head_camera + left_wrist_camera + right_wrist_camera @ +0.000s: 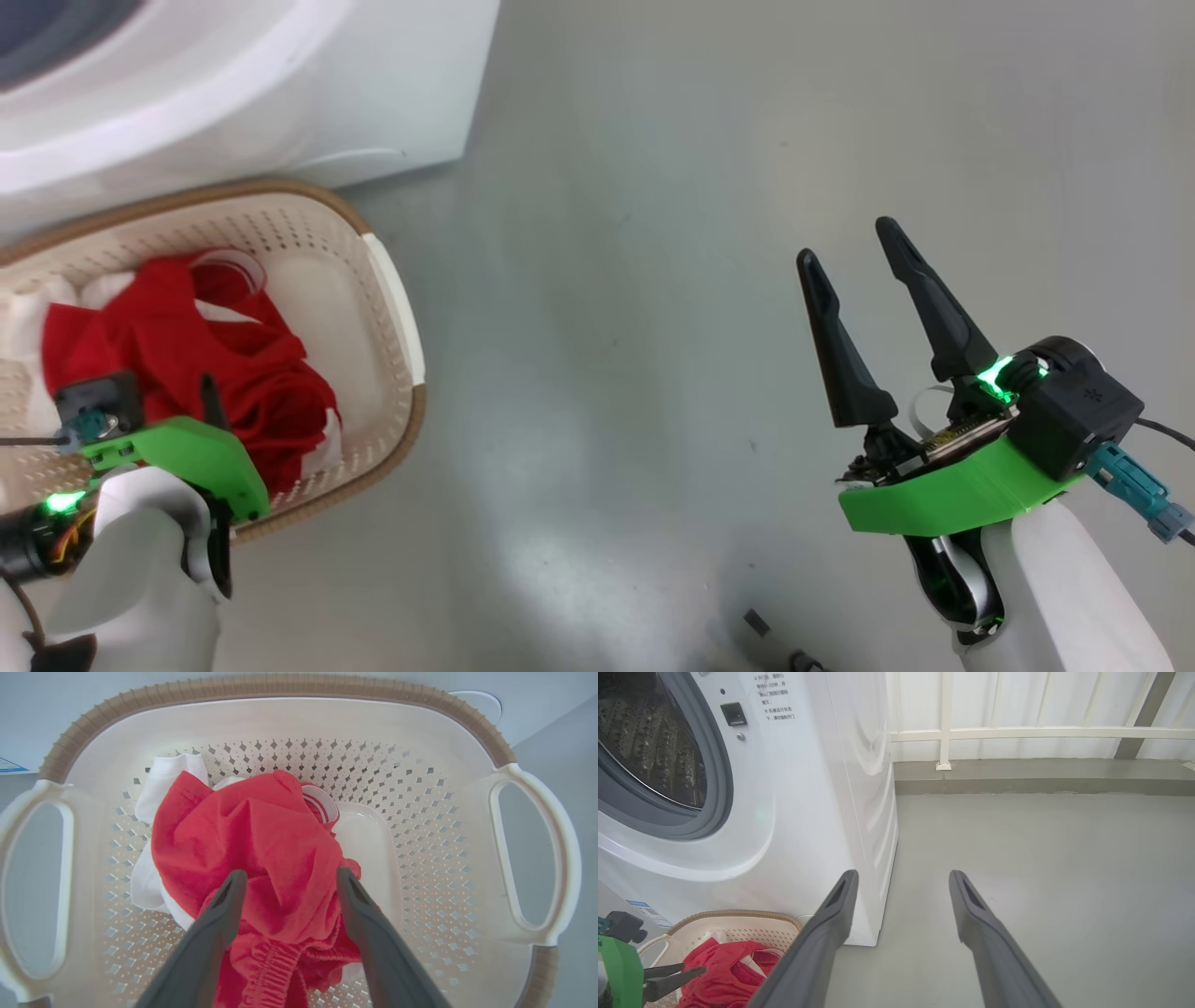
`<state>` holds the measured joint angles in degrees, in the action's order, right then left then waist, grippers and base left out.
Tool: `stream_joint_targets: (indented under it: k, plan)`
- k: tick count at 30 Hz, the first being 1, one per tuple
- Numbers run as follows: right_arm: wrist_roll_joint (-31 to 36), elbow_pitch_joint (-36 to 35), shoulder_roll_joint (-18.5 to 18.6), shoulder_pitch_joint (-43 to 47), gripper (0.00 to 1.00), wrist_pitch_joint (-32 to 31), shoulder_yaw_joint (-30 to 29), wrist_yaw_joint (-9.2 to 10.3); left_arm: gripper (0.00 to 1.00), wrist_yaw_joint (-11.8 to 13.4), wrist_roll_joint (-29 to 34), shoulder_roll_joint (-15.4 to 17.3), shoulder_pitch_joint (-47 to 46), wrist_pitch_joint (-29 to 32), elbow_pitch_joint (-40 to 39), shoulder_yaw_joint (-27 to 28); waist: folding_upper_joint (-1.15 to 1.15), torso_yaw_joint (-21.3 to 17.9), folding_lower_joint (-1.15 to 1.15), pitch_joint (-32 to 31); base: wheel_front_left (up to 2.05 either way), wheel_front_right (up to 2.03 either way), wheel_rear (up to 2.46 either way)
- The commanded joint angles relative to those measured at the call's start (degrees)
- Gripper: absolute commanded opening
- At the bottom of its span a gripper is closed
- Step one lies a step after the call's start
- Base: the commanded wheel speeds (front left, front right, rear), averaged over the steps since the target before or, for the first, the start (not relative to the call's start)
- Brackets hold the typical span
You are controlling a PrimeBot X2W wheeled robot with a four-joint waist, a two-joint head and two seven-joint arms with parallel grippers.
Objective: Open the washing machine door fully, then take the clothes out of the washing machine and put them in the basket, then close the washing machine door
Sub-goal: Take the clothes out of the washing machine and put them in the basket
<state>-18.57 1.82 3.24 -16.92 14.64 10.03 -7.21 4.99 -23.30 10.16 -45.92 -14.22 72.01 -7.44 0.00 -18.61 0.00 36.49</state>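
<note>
The red clothes (261, 844) with white trim lie bundled in the cream basket (420, 756), which stands on the floor in front of the washing machine (794, 812). My left gripper (290, 872) hangs open just above the bundle, its fingers (210, 933) straddling the red fabric without pinching it. The head view shows the basket (397, 308), the clothes (243, 364) and the left gripper (210, 401) at the lower left. My right gripper (848, 241) is open and empty over bare floor, well to the right. The drum (649, 751) and grey gasket (719, 788) are exposed; the door is out of view.
The grey floor (635, 280) spreads to the right of the machine and basket. A white railing (1017, 732) on a low grey kerb bounds the far side. A small blue label (642, 907) sits low on the machine front. My left gripper (668, 975) also appears beside the basket (738, 926).
</note>
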Motion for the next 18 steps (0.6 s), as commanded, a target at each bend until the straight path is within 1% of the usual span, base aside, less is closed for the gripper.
stream_joint_targets:
  k: [1,10,12,13,18]
  plan:
    - [0.08,-0.98,0.09,1.34,1.0,0.36,0.67,-0.28,1.0,-0.24,-0.68,1.47,2.17,-0.71,-1.01,1.34,0.0,1.1,0.0,-1.9,0.0,0.0,0.0]
    - [0.6,0.75,0.34,3.0,1.0,0.36,-0.19,-0.28,1.0,-0.59,-0.89,-0.27,8.56,-0.76,-11.49,3.68,0.0,3.42,0.0,-7.05,0.0,0.0,0.0]
    - [0.88,1.01,0.55,3.3,1.0,0.36,-0.52,-0.28,1.0,-0.97,-0.39,-0.75,10.22,-0.76,-14.19,3.97,0.0,3.91,0.0,-8.36,0.0,0.0,0.0]
    - [1.26,1.25,0.73,3.72,1.0,0.36,-0.94,-0.28,1.0,-1.58,0.26,-1.26,11.99,-0.77,-16.56,4.04,0.0,4.43,0.0,-9.75,0.0,0.0,0.0]
    - [2.26,1.81,1.06,5.05,1.0,0.36,-1.94,-0.28,1.0,-1.97,2.05,-2.52,16.47,-0.77,-23.52,5.11,0.0,5.91,0.0,-13.37,0.0,0.0,0.0]
